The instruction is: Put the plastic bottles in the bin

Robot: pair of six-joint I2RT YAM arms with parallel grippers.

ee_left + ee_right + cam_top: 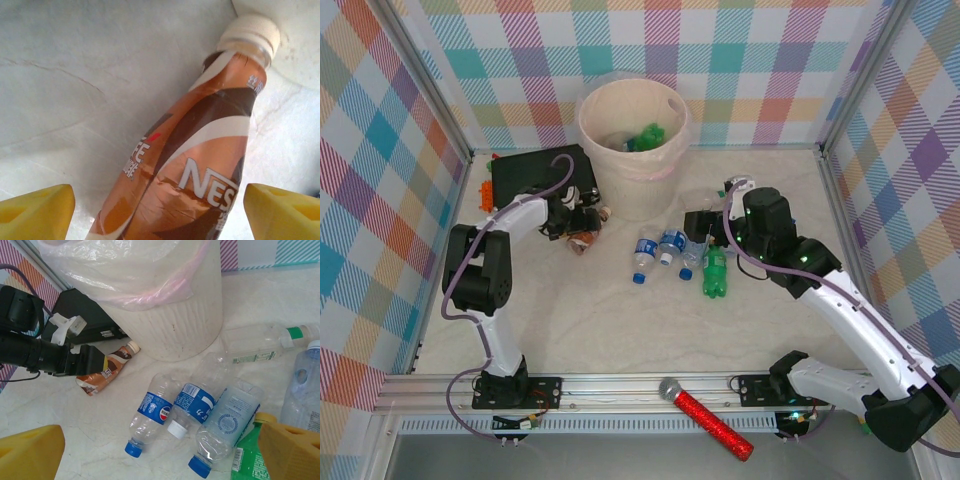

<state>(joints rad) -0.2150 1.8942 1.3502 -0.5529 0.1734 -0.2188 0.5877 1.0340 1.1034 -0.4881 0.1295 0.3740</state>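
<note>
Nearest your left wrist lens, the left gripper (160, 210) has its yellow fingers (35, 212) spread either side of the brown Nescafé bottle (200, 150). Neither one visibly presses it, so treat the bottle as straddled, not yet grasped. It lies on its side at the bin's 7 o'clock, cap toward the bin's foot.

The beige bin (630, 175) stands at the table's 12 o'clock. You have at least one green bottle (648, 135) inside it, with something pale beside it that is too small to name. By my reading the job is started, with most of it left.

The right gripper (160, 452) hangs released, jaws wide and holding nothing, over the heap at table centre. There you have a Pepsi bottle (150, 417), two more blue-labelled clear bottles (192, 407), a green-labelled bottle (247, 460), and at 1 o'clock of them a square clear bottle with a green cap (260, 342).
</note>
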